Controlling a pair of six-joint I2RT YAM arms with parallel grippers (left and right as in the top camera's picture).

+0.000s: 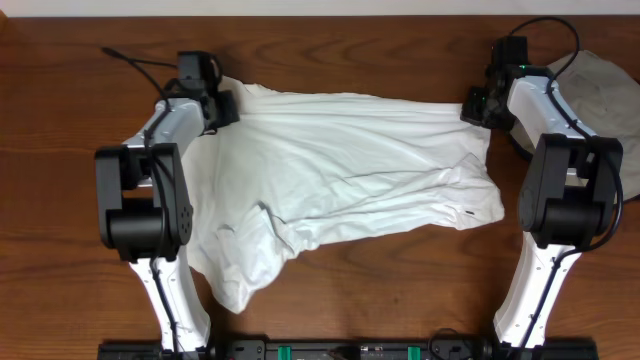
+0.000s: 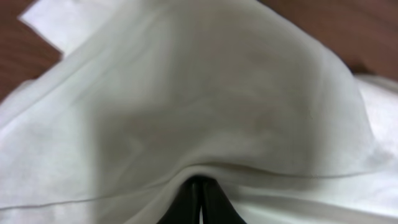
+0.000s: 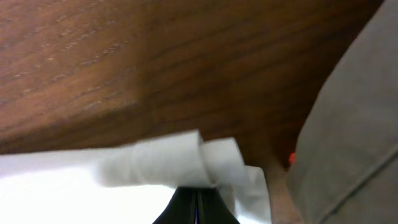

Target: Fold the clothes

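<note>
A white shirt (image 1: 340, 170) lies spread and wrinkled across the wooden table. My left gripper (image 1: 222, 108) is shut on its far left corner; in the left wrist view the white cloth (image 2: 205, 93) drapes over the closed black fingers (image 2: 200, 200). My right gripper (image 1: 474, 106) is shut on the far right corner; in the right wrist view a rolled white hem (image 3: 180, 158) sits over the closed fingers (image 3: 196, 205). The shirt's near left part hangs toward the front edge.
A grey cloth bin stands at the far right behind the right arm; it also shows in the right wrist view (image 3: 354, 130). Bare wood table (image 1: 400, 290) runs in front of the shirt. Arm bases stand at the front left and right.
</note>
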